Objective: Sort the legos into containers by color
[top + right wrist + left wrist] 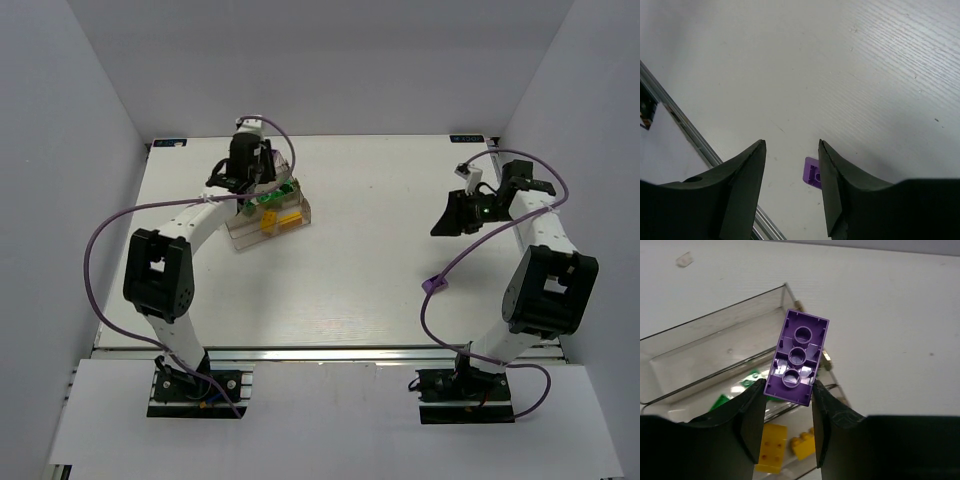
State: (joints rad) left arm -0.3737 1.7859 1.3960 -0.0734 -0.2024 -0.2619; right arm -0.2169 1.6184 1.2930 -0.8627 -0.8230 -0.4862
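Note:
My left gripper (788, 390) is shut on a purple brick (797, 357), underside up, and holds it above the clear stepped tray (715, 340). The far compartment below the brick looks bare. Green bricks (725, 401) lie in the middle compartment and yellow bricks (771, 447) in the nearest one. From above, this gripper (255, 178) hangs over the tray (243, 236) at the back left. My right gripper (791, 142) is open and empty, above the table. A second purple brick (811, 176) lies on the table below it, partly hidden by the right finger; it also shows from above (433, 285).
The table's metal front rail (690, 135) runs close to the loose purple brick. A small clear scrap (684, 259) lies on the table beyond the tray. White walls enclose the table on the left, back and right.

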